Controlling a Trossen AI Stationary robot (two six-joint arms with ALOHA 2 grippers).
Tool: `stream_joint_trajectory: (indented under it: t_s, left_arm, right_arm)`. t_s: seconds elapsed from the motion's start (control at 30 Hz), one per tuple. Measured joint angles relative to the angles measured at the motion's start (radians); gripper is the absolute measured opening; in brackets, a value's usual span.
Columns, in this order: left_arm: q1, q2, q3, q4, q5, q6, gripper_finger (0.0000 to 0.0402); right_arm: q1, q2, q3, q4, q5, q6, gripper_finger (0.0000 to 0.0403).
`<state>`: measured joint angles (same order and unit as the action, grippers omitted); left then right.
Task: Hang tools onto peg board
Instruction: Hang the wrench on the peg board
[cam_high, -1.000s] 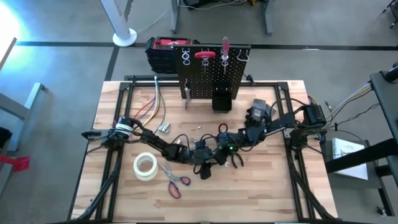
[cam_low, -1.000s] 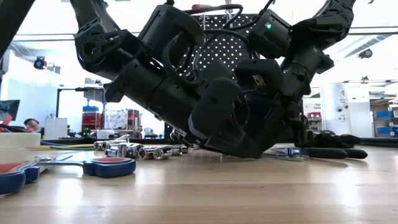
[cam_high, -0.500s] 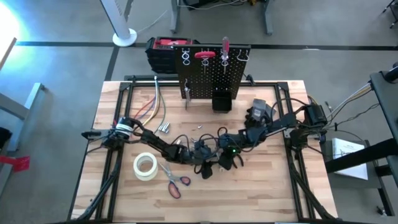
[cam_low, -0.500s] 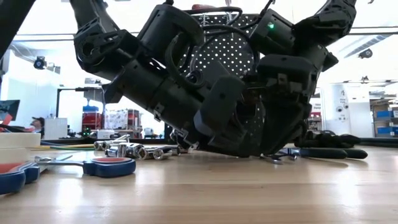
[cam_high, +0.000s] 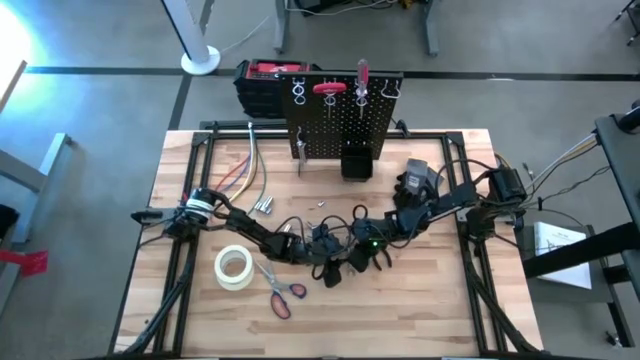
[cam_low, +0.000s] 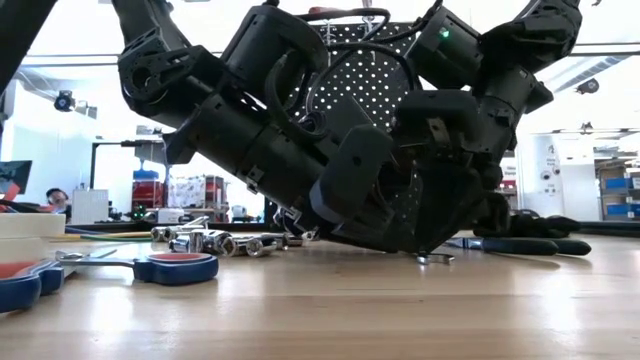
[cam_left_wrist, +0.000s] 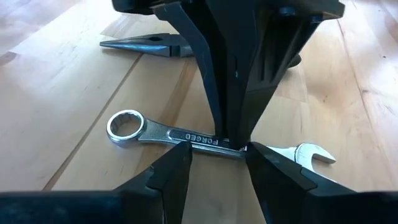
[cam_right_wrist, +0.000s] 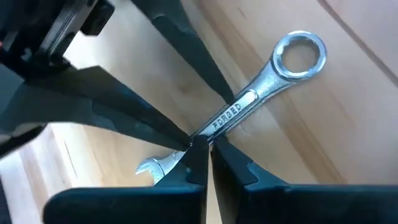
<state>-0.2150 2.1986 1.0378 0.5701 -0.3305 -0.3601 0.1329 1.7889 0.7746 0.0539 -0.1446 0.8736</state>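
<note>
I see a silver combination wrench (cam_left_wrist: 186, 135) lying flat on the table (cam_high: 420, 310), well in front of the peg board (cam_high: 342, 125). My right gripper (cam_right_wrist: 200, 144) is clamped on its shank. My left gripper (cam_left_wrist: 217, 154) sits with fingers apart, straddling the same shank. Black-handled pliers (cam_left_wrist: 146, 44) lie just beyond the wrench.

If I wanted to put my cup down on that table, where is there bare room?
Bare wood lies along the near edge right of the scissors. The middle is crowded: both arms meet over a wrench, with tape roll and sockets nearby.
</note>
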Motion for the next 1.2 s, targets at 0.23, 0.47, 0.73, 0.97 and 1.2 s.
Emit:
stream_joint_trajectory:
  t_s: [0.23,0.47,0.73,0.97,1.2]
  left_arm:
    - [-0.005,0.0,-0.002,-0.011,0.008,-0.023,0.0154]
    - [-0.008,0.0,-0.002,-0.014,0.008,-0.027,0.0154]
    - [-0.008,0.0,-0.002,-0.018,-0.006,-0.031,0.0154]
    - [-0.008,0.0,-0.003,-0.01,-0.011,-0.035,0.0154]
    - [-0.008,0.0,-0.003,-0.009,-0.011,-0.051,0.0154]
  right_arm:
    - [-0.002,-0.003,0.003,-0.046,0.031,0.094,0.0055]
    - [-0.016,-0.004,0.001,-0.013,0.064,0.101,0.0118]
    - [-0.008,0.04,-0.006,0.141,0.064,0.035,0.0113]
    - [-0.004,0.032,0.0,0.081,0.057,-0.024,0.0058]
    - [-0.005,0.028,0.0,0.053,0.049,-0.096,0.0029]
